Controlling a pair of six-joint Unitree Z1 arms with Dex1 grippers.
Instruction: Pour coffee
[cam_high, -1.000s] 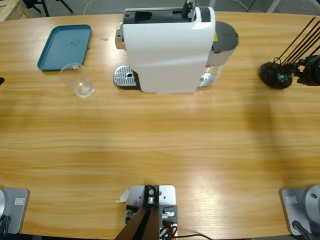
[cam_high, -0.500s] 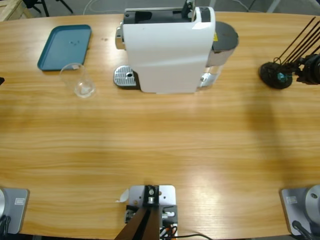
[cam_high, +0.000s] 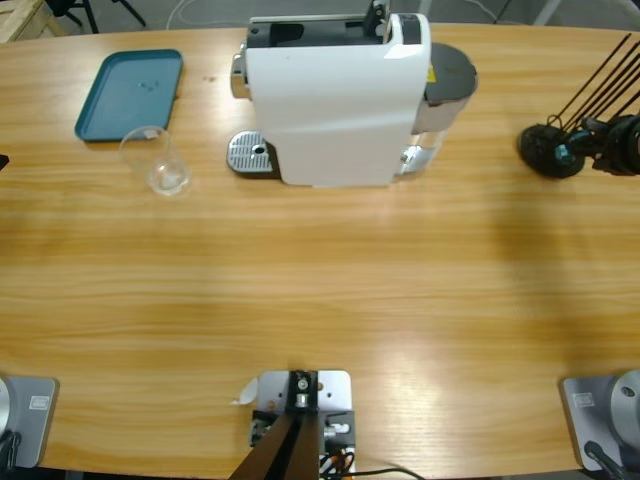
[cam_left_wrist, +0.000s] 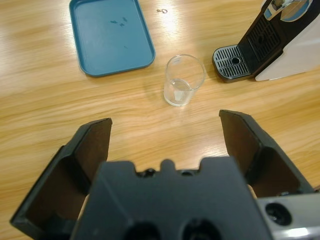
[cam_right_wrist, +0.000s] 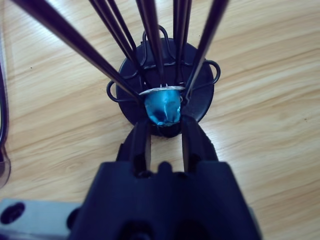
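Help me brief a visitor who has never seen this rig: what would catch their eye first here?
The big white coffee machine at the table's far middle dominates, with an empty clear glass to its left beside a teal tray. At the right edge, the right gripper closes around a blue capsule in a black wire rack.

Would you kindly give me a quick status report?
Left claw open, facing glass. Right claw at blue capsule in black rack. Drip tray bare.

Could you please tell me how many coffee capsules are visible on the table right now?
1: the blue capsule sits in the black wire holder, at the right end effector. Others may be hidden.
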